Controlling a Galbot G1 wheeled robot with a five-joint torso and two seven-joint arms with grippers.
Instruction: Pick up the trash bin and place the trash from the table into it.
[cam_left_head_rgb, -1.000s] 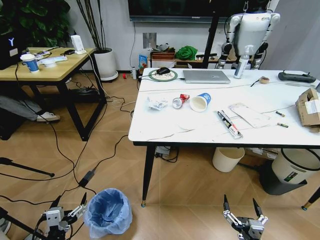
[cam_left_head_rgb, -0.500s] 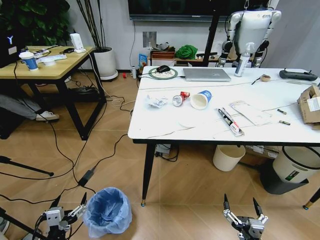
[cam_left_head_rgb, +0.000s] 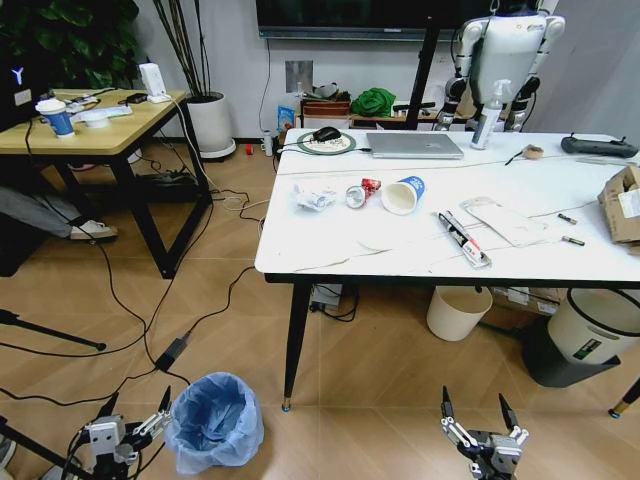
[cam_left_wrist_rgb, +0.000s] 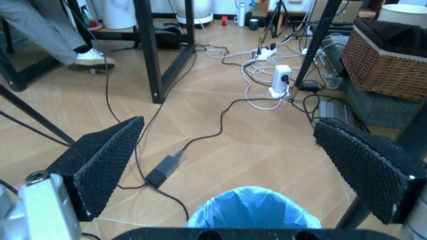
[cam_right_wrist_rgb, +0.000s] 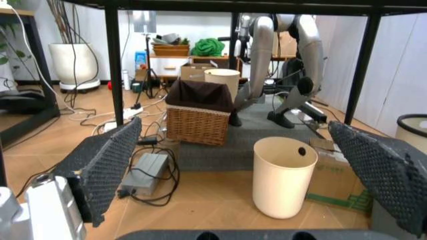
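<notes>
Trash bin (cam_left_head_rgb: 215, 423) stood on floor by bench (cam_left_head_rgb: 330, 255) leg, blue liner crinkled; judged light, liner soft and slippery, rigid rim best gripped. Left tool (cam_left_head_rgb: 128, 431) held just beside it, fingers spread, nothing gripped. Right tool (cam_left_head_rgb: 482, 437) held low, well apart, spread, empty. Trash (cam_left_head_rgb: 385, 196) left on bench.

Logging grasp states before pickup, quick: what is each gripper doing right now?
Left gripper: open, empty, beside the blue-bag-lined round trash bin.
Right gripper: open, empty, low over the floor.
</notes>
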